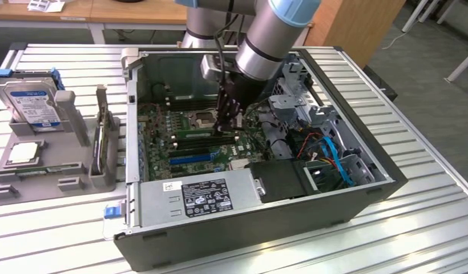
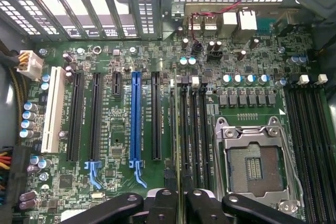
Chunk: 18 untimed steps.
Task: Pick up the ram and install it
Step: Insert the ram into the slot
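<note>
– Listing item one: the hand, state?
– Hand [image 1: 228,130]: black, on the end of the arm [image 1: 265,45], lowered into the open computer case [image 1: 356,188]; fingers [image 2: 163,205] drawn narrow, clamped on the ram [image 1: 194,133].
– Ram, location?
– One green stick, level, lying along the black memory slots [image 2: 195,129] of the motherboard [image 2: 113,174], just beside the CPU socket [image 2: 254,167] (pressed home or just over its slot, I cannot tell).
– Other stock inside the case?
– One long blue expansion slot [image 2: 136,121] among black ones; one grey power supply [image 1: 196,197], labelled, against a case wall.
– Outside the case?
– One hard drive [image 1: 30,105], blue-and-white label, standing in a grey holder [image 1: 70,114] on the counter [image 1: 416,240], toward the exterior view's left, well apart from the hand. One silver square chip [image 1: 24,153], flat on the same holder, near the drive.
</note>
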### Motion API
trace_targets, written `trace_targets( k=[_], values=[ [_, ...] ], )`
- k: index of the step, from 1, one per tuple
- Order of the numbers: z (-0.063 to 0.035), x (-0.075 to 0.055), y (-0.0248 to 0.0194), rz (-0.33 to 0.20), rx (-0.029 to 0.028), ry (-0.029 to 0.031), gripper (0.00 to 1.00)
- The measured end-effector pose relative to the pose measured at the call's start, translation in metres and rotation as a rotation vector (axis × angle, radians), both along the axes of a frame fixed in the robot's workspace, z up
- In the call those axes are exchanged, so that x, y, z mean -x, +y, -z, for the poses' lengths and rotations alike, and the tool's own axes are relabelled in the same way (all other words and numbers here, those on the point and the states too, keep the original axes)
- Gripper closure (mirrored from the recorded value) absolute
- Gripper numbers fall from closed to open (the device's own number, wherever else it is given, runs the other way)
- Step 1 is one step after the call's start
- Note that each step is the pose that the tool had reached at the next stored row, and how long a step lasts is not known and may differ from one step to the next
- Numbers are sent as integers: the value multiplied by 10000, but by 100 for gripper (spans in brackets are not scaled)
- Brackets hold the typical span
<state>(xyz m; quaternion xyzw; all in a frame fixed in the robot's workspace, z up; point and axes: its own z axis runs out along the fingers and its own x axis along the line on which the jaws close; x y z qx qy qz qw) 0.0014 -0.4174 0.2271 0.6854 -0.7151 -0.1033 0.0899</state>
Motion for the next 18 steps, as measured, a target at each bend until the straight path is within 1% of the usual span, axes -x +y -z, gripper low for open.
trace_targets(
  k=[7,13,15,16,18],
  values=[
    [10,-13,0,1,-9,-1,86],
    [111,-14,0,-1,-5,0,86],
    [111,-14,0,-2,-4,-1,86],
    [111,-14,5,-2,-2,0,86],
    [111,-13,29,-1,15,3,86]
  ],
)
